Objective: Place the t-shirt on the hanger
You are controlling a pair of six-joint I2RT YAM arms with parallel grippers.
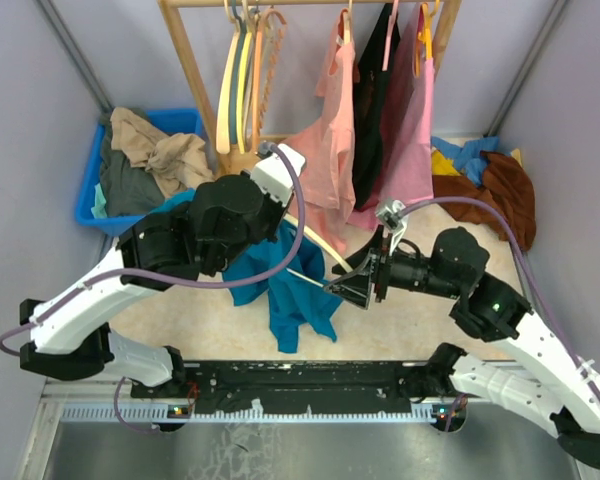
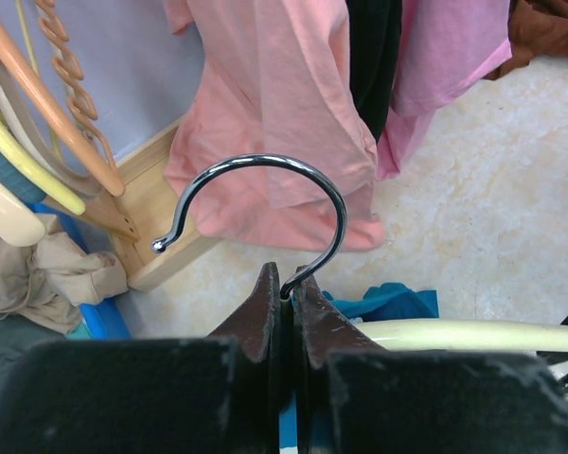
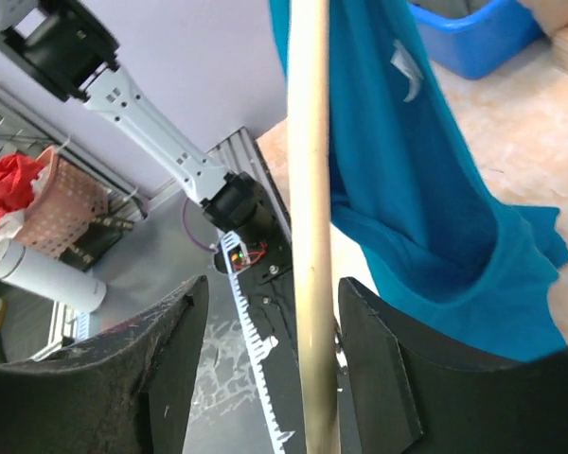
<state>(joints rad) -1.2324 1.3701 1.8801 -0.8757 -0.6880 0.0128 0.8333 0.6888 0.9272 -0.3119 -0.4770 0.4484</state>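
We pinch the hanger (image 2: pixel 473 335) in the left gripper (image 2: pixel 284 284), the right gripper (image 3: pixel 275 317) spread around it, and the shirt (image 3: pixel 407 189) looks only half on.

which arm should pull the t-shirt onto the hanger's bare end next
Probably right. The right claw stands open around the bare hanger, the t-shirt hanging just beside it. The left claw is shut on the hook, busy holding it up.

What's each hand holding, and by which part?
Left hand: shut on the hanger at the base of its metal hook. Right hand: open, straddling the hanger's arm, holding nothing.
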